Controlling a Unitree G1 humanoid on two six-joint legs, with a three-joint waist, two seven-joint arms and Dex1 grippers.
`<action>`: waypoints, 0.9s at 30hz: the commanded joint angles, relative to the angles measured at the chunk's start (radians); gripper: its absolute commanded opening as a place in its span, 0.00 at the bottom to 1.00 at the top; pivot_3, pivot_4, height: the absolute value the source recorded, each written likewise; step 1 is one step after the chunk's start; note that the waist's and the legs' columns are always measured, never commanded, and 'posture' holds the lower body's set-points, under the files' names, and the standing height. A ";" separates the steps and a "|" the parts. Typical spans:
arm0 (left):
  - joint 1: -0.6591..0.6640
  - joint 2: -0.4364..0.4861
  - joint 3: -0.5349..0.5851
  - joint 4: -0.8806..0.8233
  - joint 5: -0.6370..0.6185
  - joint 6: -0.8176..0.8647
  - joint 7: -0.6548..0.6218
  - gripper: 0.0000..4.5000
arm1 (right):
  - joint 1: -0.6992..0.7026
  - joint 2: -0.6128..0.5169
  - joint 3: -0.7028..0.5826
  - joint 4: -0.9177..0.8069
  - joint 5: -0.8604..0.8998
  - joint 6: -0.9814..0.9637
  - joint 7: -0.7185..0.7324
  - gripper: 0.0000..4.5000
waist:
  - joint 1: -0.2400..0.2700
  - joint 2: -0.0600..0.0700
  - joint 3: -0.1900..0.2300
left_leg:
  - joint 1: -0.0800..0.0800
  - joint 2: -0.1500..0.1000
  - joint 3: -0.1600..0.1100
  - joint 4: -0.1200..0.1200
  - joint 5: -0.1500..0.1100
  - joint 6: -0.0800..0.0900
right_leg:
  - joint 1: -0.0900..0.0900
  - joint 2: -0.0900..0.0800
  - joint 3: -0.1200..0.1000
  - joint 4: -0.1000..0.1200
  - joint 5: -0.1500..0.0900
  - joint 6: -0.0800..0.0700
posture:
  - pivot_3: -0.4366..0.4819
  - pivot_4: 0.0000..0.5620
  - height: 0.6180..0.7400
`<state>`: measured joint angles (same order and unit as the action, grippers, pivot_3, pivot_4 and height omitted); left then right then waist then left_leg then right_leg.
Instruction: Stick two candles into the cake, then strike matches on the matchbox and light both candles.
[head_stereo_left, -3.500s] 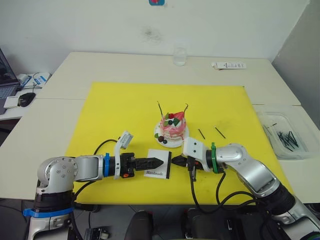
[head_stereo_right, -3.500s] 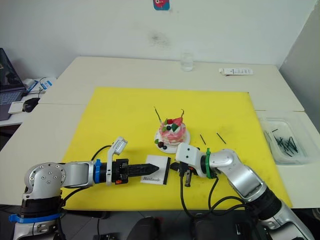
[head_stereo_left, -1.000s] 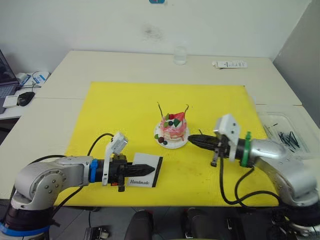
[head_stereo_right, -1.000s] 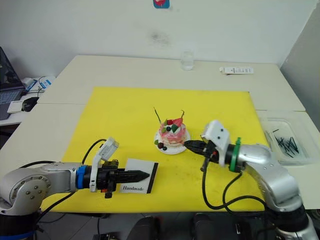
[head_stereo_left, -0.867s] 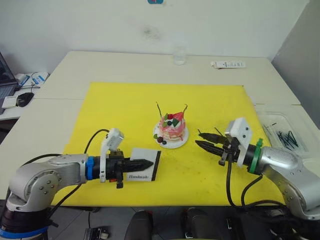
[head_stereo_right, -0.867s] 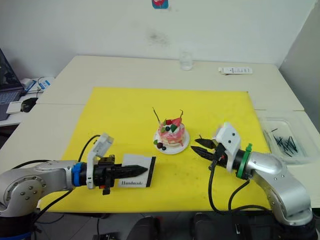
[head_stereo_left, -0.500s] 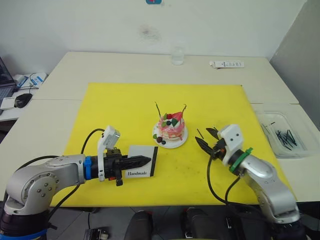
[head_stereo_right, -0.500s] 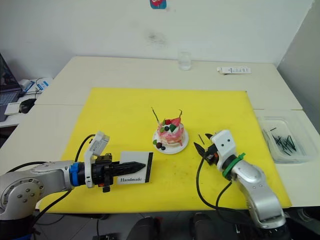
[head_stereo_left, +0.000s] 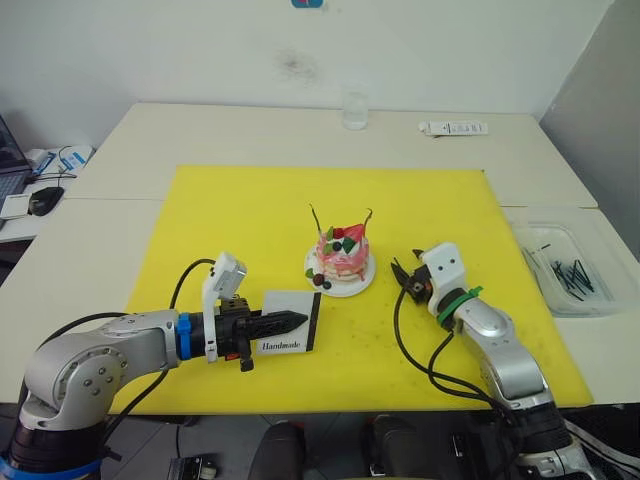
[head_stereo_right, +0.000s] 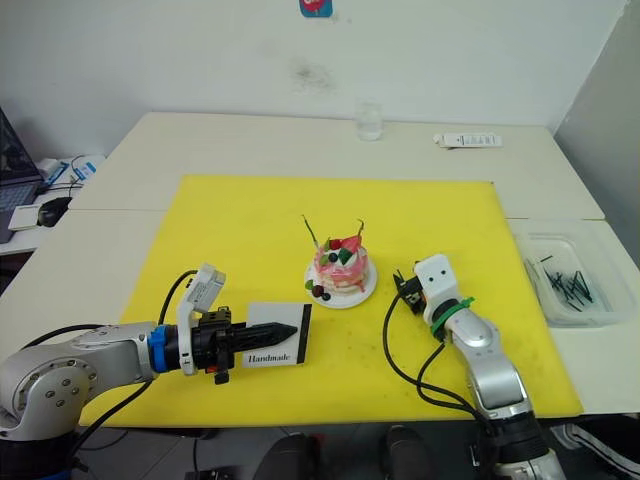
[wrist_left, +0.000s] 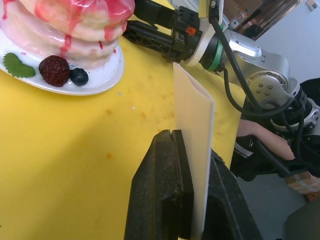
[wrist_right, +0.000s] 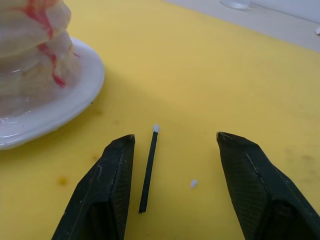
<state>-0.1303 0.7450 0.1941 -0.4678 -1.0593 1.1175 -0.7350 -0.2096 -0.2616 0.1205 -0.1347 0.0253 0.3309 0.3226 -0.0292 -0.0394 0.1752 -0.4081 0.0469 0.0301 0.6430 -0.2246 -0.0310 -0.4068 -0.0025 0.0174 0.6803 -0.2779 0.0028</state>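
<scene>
Clamping the flat white "Handmade" matchbox (head_stereo_left: 289, 322) on edge at the near left, the left gripper (head_stereo_left: 290, 321) pinches it tight. Right of it, the right gripper (wrist_right: 172, 187) spreads wide over a short dark match (wrist_right: 148, 169) on the yellow mat (head_stereo_left: 250, 215). Farther back sits the pink-and-white layered cake (head_stereo_left: 343, 253), both thin candles (head_stereo_left: 315, 218) upright.

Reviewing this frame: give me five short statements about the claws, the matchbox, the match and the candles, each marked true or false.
1. The left claw is shut on the matchbox. True.
2. The right claw grips a match. False: it is open, and the match lies on the yellow mat between its fingers.
3. Both candles stand in the cake. True.
4. The matchbox lies flat on the mat. False: it is held on edge.
5. The match's pale tip points toward the cake's plate. False: it points past the plate.
</scene>
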 joint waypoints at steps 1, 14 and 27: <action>-0.012 -0.004 -0.011 -0.018 -0.001 -0.025 -0.005 0.00 | -0.017 0.017 -0.011 0.004 0.002 0.001 -0.016 0.60 | 0.000 0.000 0.000 | 0.000 0.000 0.000 0.000 0.000 0.000 | 0.000 0.000 0.000 0.000 0.000 0.000 | 0.48 0.27 1.00; -0.004 0.000 -0.022 -0.017 0.006 -0.040 -0.002 0.00 | -0.015 0.058 -0.008 -0.049 0.008 0.184 -0.038 0.01 | 0.000 0.000 0.000 | 0.001 0.000 0.000 0.001 0.000 0.000 | 0.001 0.000 0.000 0.001 0.000 0.000 | 0.48 0.27 1.00; -0.037 -0.044 -0.023 0.000 0.010 -0.058 0.069 0.00 | 0.036 -0.044 -0.023 -0.273 0.093 0.198 0.106 0.01 | 0.000 0.000 0.000 | 0.000 0.000 0.000 0.000 0.000 0.000 | 0.000 0.000 0.000 0.000 0.000 0.000 | 0.48 0.27 1.00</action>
<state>-0.1471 0.7090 0.1613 -0.4601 -1.0485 1.0813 -0.6818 -0.1720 -0.2825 0.1064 -0.3136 0.0889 0.5240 0.3896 -0.0288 -0.0391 0.1753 -0.4079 0.0467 0.0302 0.6432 -0.2246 -0.0310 -0.4063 -0.0026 0.0173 0.6805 -0.2779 0.0030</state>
